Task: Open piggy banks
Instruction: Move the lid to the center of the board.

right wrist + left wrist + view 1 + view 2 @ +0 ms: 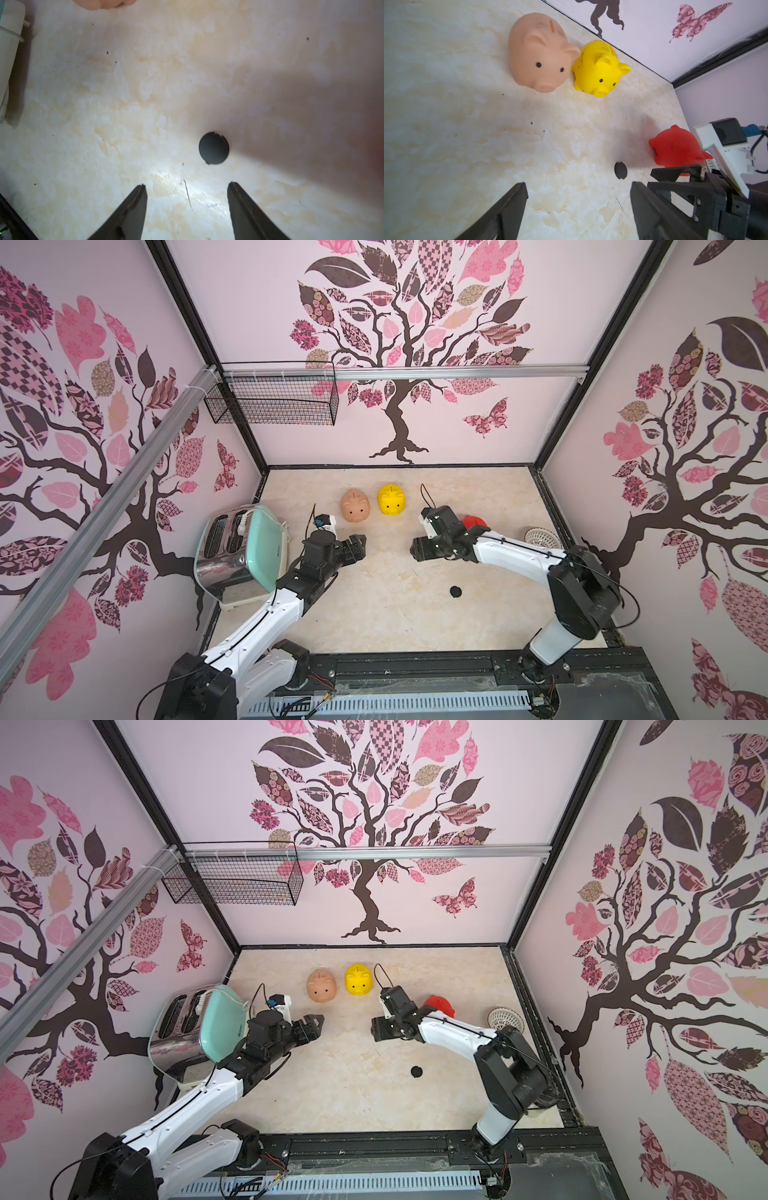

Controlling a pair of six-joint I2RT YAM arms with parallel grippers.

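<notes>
Piggy banks (355, 506) (391, 499) (473, 521), three of them, are all on the tabletop (374, 626). The peach pig (321, 986) and the yellow pig (359, 979) stand upright near the middle of the far edge, just beside each other, with the peach pig on the left. Both have the snout toward the front edge and the coin slot on top. In the left wrist view the ear of the peach pig meets the yellow pig, but whether they really touch cannot be told. The red pig (439, 1004) is more to the right and a little nearer to the front. In both top views the right arm (453, 1031) hides most of it, so how it lies is not clear. A black round plug (214, 148) lies alone on the tabletop, right of the middle and toward the front edge, apart from all three pigs.

The left claw (578, 187) and the right claw (187, 187) hover over the middle of the tabletop, tips toward each other and apart. Both are released: the jaws stand wide and nothing is between them. The plug lies beyond the tips of the right claw and does not touch them.

A toaster (249, 547) stands at the left edge and a bowl (542, 537) near the right edge.
</notes>
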